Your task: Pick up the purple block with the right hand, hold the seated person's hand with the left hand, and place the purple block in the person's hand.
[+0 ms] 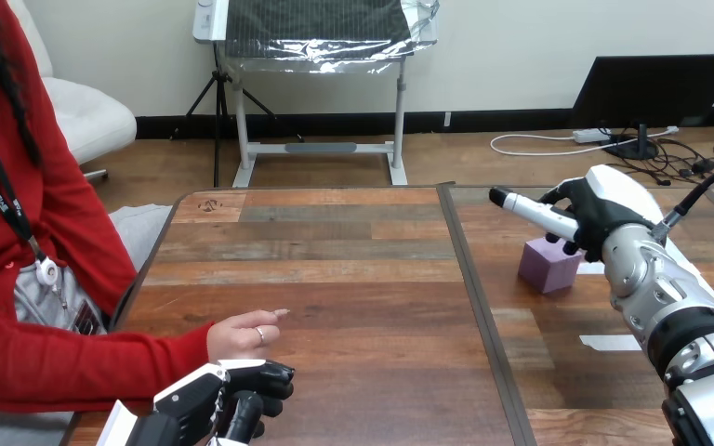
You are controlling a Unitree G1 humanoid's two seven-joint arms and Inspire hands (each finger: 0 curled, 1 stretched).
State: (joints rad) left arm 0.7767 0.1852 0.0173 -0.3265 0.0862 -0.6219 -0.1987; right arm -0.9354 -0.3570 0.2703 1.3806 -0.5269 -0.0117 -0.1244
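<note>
The purple cube-shaped block [547, 268] is sitting on the wooden table [353, 279] just beneath the right hand [604, 209], whose grip I cannot tell.

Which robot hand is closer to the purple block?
Right. The right hand is just over the purple block; the left hand is across the table by the person's hand.
</note>
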